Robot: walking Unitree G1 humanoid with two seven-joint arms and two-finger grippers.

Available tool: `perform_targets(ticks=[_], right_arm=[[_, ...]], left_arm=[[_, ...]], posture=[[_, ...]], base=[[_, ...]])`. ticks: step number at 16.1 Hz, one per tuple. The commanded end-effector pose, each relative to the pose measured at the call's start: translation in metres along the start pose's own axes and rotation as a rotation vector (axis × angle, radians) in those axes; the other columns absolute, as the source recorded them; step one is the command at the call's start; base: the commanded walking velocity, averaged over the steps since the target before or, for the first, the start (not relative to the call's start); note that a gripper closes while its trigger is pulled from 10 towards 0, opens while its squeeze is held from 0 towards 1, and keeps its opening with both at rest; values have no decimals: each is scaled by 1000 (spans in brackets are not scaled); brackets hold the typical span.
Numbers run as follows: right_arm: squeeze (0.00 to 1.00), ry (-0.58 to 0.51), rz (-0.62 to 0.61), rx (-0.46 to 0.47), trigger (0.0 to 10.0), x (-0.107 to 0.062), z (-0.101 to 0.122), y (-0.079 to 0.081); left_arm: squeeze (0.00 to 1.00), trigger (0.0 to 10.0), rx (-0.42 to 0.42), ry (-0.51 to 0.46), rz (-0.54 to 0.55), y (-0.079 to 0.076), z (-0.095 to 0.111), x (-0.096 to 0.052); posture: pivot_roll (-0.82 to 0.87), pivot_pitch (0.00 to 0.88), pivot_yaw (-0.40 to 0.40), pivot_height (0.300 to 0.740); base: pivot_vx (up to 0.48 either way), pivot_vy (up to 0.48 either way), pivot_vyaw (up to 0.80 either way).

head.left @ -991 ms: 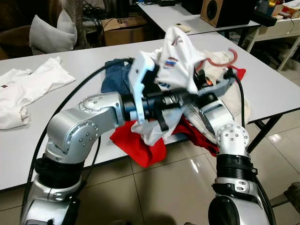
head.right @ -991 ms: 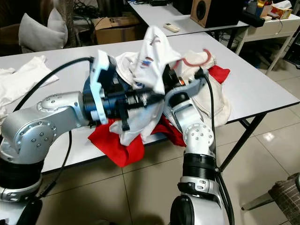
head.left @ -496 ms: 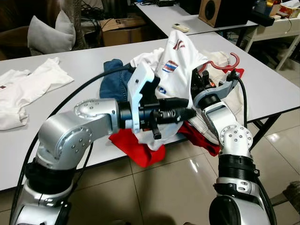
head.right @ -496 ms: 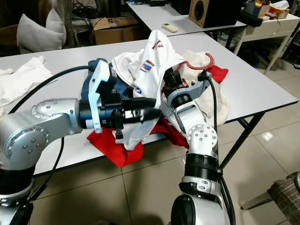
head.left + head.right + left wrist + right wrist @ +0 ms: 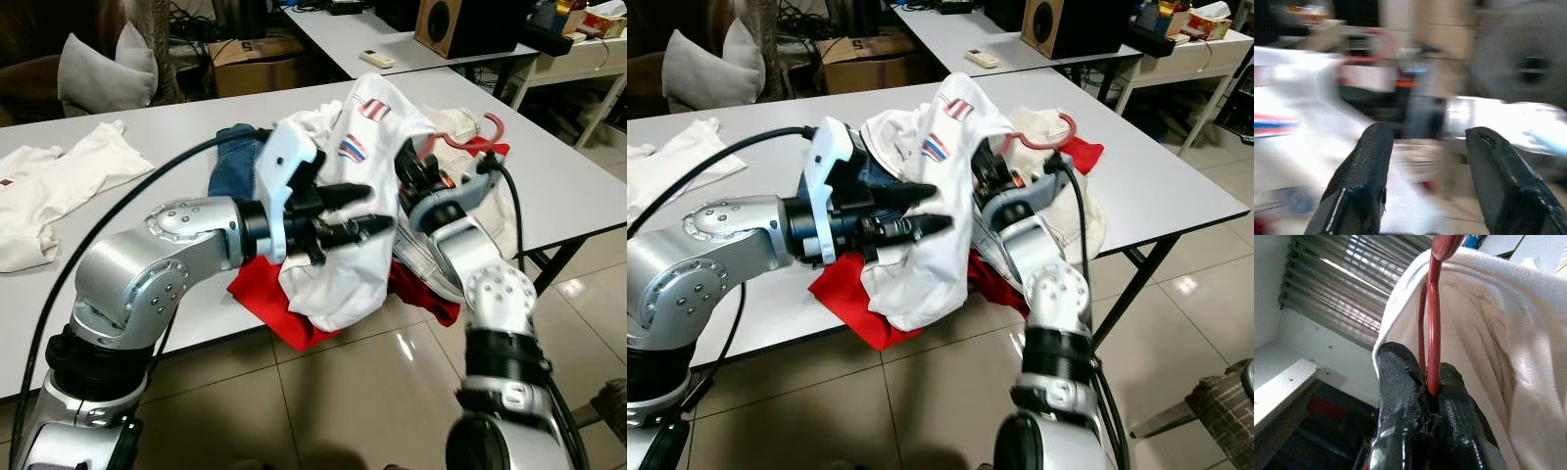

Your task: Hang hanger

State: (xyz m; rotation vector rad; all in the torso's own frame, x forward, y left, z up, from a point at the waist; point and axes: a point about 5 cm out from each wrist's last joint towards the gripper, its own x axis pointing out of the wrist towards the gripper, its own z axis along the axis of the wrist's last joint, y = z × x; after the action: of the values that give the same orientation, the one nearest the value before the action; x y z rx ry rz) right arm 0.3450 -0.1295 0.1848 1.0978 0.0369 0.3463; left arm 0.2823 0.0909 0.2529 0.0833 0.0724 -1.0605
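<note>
Hanging inside a white shirt (image 5: 343, 225), the red hanger (image 5: 1433, 328) is above the near edge of the grey table (image 5: 176, 137), with its hook (image 5: 487, 125) showing at the far right of the shirt. The right gripper (image 5: 1426, 396) is closed on the hanger's red wire, under the shirt's collar. The left gripper (image 5: 358, 209) has its two black fingers spread apart against the front of the shirt, holding nothing. Under the shirt lie a red cloth (image 5: 279, 304), a blue garment (image 5: 235, 162) and a cream garment (image 5: 460, 132). Another white garment (image 5: 59, 181) lies at the far left.
</note>
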Motion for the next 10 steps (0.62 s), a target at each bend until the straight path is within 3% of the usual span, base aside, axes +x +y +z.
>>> perform_targets(ticks=[1, 2, 3, 4, 5, 6, 7, 10], right_arm=[[0, 9, 77, -33, 10000, -5, 5, 13], [0, 23, 122, -61, 10000, -11, 8, 19], [0, 26, 156, -80, 10000, -16, 11, 25], [0, 29, 214, -98, 10000, -27, 17, 35], [0, 40, 283, -112, 10000, -37, 21, 45], [0, 47, 312, -118, 10000, -39, 22, 49], [0, 65, 359, -128, 10000, -42, 22, 56], [0, 103, 441, -151, 10000, -42, 20, 71]], left_arm=[[1000, 10000, 19, 48, 261, 29, -13, -15], [1000, 10000, 37, 82, 417, 43, -23, -28], [1000, 10000, 30, 104, 485, 48, -29, -38], [882, 10000, 27, 154, 606, 54, -40, -62], [835, 10000, 7, 151, 712, 56, -47, -84], [396, 10000, -11, 138, 736, 56, -50, -89], [235, 10000, -43, 130, 757, 54, -57, -95], [224, 10000, -71, 131, 834, 52, -70, -90]], posture=[[-138, 0, 35, 719], [-136, 0, 33, 719], [-131, 0, 26, 719], [-118, 0, 18, 719], [-116, 0, 17, 719], [-106, 0, 12, 719], [-102, 0, 9, 719], [-93, 0, 2, 719]], base=[[0, 0, 0], [0, 0, 800], [0, 0, 800], [0, 0, 788], [0, 0, 781], [0, 0, 781], [0, 0, 781], [0, 0, 781]])
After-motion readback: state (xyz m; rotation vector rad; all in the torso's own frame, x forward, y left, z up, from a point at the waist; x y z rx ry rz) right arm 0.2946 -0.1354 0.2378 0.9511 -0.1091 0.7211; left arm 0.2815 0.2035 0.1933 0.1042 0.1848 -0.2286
